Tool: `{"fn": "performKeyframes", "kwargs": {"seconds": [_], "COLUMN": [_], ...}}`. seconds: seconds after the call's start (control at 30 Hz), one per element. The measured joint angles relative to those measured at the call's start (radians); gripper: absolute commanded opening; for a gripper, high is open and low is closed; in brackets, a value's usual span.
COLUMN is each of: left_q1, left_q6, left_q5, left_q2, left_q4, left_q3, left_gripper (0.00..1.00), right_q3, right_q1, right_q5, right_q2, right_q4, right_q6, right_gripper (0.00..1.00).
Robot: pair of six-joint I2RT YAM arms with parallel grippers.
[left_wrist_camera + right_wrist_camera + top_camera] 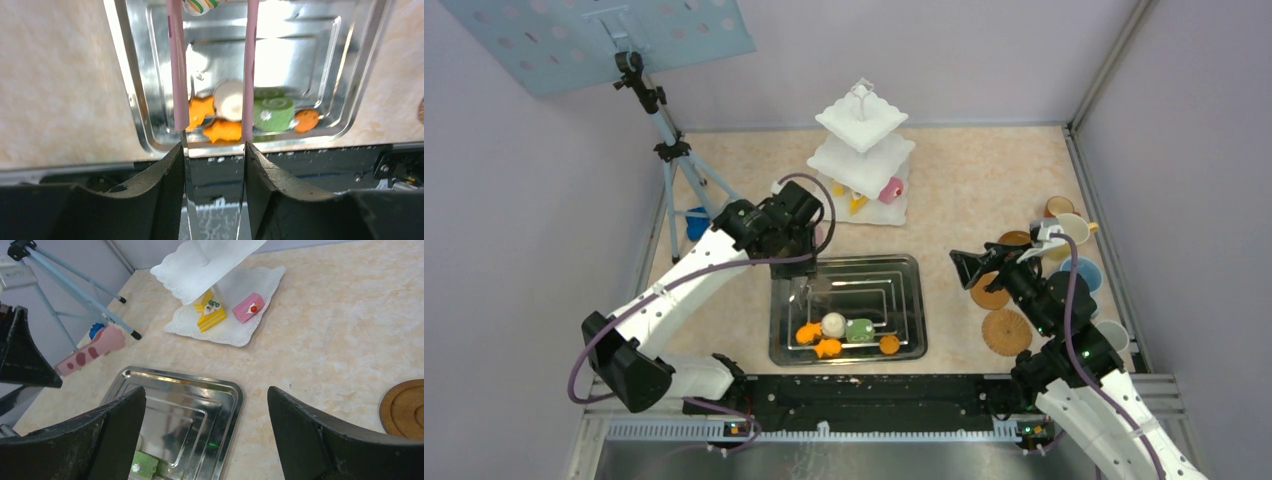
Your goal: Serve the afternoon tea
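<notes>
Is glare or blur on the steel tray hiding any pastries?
Left wrist: bright glare on the rectangular steel tray, pink tongs soft up close, green swirl pastry readable. Top external: even light, cream round pastry sharp. Right wrist: fingers dark, slightly soft.

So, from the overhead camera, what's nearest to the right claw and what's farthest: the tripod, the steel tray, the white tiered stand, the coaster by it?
1. Coaster, right beside the right claw, on the table's right side.
2. Steel tray, to its left, in the centre.
3. White tiered stand, at the back.
4. Tripod, far left.
</notes>
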Motion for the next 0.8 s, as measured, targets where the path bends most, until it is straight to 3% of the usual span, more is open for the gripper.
{"fn": "performKeyframes", "kwargs": {"seconds": [0.37, 0.8], "left_q1": [0.005, 0.091], "left_q6": [0.239, 0.358], "left_q5": [-0.144, -0.15], "left_q2": [0.186, 0.402], "left_q4": [0.254, 0.415], "left_q3": [0.219, 0.356], "left_gripper": [0.34, 0.34], "right_q3": [0.0, 0.0], "right_q1": [0.0, 0.0], "right_q5": [0.0, 0.016], "right_q2": [0.032, 0.032], "right_q4": [0.003, 0.001], "right_q6": [0.015, 0.023], "right_gripper": [0.9, 0.9]}}
